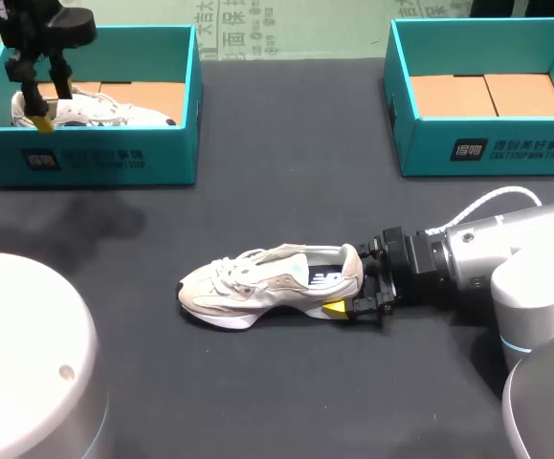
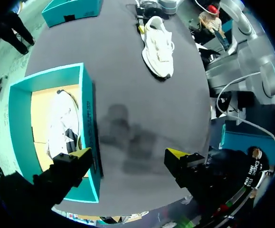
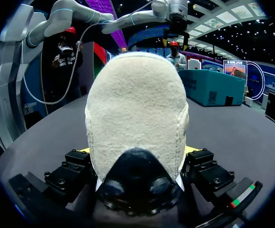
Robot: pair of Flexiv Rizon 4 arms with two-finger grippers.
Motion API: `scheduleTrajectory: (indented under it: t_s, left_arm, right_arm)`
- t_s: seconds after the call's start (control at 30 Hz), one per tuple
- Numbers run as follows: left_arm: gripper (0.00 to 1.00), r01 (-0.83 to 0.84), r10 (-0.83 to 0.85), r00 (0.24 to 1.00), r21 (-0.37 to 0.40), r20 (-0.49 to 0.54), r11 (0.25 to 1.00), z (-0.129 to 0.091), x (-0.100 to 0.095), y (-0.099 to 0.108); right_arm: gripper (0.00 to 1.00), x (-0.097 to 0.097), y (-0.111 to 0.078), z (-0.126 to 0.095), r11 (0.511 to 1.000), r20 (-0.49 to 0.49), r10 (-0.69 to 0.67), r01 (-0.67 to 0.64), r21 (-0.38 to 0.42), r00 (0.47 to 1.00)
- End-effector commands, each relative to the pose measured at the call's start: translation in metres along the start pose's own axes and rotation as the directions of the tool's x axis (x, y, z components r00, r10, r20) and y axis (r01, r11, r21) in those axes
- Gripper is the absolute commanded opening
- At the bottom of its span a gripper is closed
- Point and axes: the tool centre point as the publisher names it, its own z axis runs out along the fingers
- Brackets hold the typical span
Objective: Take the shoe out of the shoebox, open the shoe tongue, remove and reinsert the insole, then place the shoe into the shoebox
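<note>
Shoe [image 1: 257, 283] lies with its heel clamped in the right tool [image 1: 351, 279].

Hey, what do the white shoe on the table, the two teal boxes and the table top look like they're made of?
The shoe: matte off-white, likely mesh with suede-like panels; the heel looks fuzzy and napped, with a smooth dark tab. Left shoebox and right shoebox: probably cardboard, teal outside, brown flaps inside. Table: dark, matte, perhaps a fabric or rubber mat; unclear which.
</note>
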Motion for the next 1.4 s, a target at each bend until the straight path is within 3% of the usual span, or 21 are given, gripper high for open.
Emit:
scheduleTrajectory:
  t_s: [0.03, 0.37, 0.5, 0.57, 0.67, 0.83, 0.93, 0.97, 1.0, 1.4]
  left_arm:
    - [1.00, 0.181, -0.181, 0.975, 0.012, 0.128, 0.983, 0.001, 0.017, -0.004]
    - [1.00, 0.181, -0.181, 0.975, 0.012, 0.128, 0.983, 0.001, 0.017, -0.004]
    - [1.00, 0.359, -0.357, 0.931, -0.016, 0.075, 0.933, 0.018, 0.028, -0.029]
    - [1.00, 0.498, -0.496, 0.867, -0.049, 0.057, 0.866, 0.023, 0.037, -0.045]
    - [1.00, 0.669, -0.667, 0.744, -0.037, 0.047, 0.743, 0.024, 0.054, -0.065]
    - [1.00, 0.813, -0.811, 0.576, 0.028, 0.099, 0.581, 0.025, 0.084, -0.092]
    - [1.00, 0.867, -0.867, 0.493, 0.043, 0.078, 0.497, 0.026, 0.096, -0.106]
    - [1.00, 0.865, -0.865, 0.497, 0.041, 0.069, 0.500, 0.025, 0.101, -0.111]
    - [1.00, 0.868, -0.866, 0.485, 0.050, 0.123, 0.494, 0.023, 0.105, -0.116]
    - [1.00, 0.868, -0.866, 0.485, 0.050, 0.123, 0.494, 0.023, 0.105, -0.116]
  right_arm:
    - [0.00, 0.001, 0.000, 0.003, 1.000, 0.001, 0.001, -0.001, 0.003, 1.000]
    - [0.00, 0.001, 0.000, 0.003, 1.000, 0.001, 0.001, -0.001, 0.003, 1.000]
    - [0.00, 0.001, 0.000, 0.003, 1.000, 0.001, 0.001, -0.001, 0.003, 1.000]
    - [0.00, 0.001, 0.000, 0.003, 1.000, 0.001, 0.001, -0.001, 0.003, 1.000]
    - [0.00, 0.001, 0.000, 0.003, 1.000, 0.001, 0.001, -0.001, 0.003, 1.000]
    - [0.00, 0.001, 0.000, 0.003, 1.000, 0.001, 0.001, -0.001, 0.003, 1.000]
    - [0.00, 0.001, 0.000, 0.003, 1.000, 0.001, 0.001, -0.001, 0.003, 1.000]
    - [0.00, 0.001, 0.000, 0.003, 1.000, 0.001, 0.001, -0.001, 0.003, 1.000]
    - [0.00, 0.001, 0.000, 0.003, 1.000, 0.001, 0.001, -0.001, 0.003, 1.000]
    - [0.00, 0.001, 0.000, 0.003, 1.000, 0.001, 0.001, -0.001, 0.003, 1.000]
